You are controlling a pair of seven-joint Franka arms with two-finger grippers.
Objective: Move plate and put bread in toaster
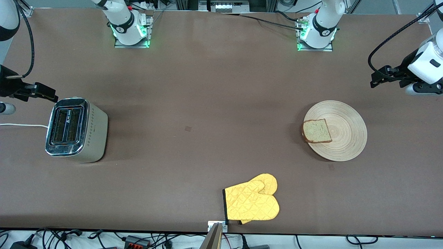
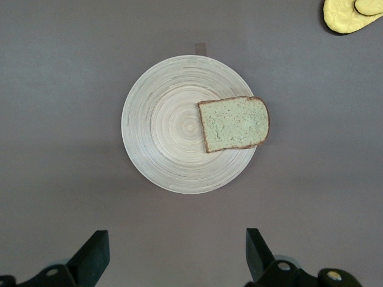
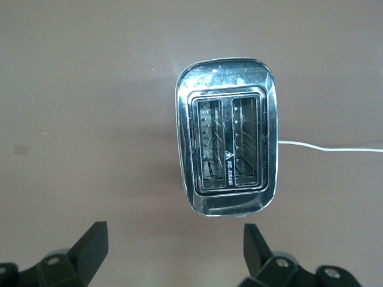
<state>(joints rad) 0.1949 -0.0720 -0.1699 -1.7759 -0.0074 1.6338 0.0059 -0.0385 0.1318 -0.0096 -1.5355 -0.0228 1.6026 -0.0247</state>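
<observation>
A: How far along is the job?

B: Nothing is done yet. The square slice of light brown bread (image 1: 316, 131) lies on the large round light-wood plate (image 1: 341, 131), overhanging its rim, toward the left arm's end of the brown table (image 1: 207, 103). The boxy chrome-topped toaster (image 1: 74, 129) stands near the right arm's end, both slots bare.

A: And the jaws?

B: The left gripper (image 2: 173, 254) hangs over bare table just beside the plate, jaws spread wide, touching nothing. The right gripper (image 3: 173, 251) hovers beside the toaster, jaws likewise spread and holding nothing. Moving the plate and loading the bread both remain.
</observation>
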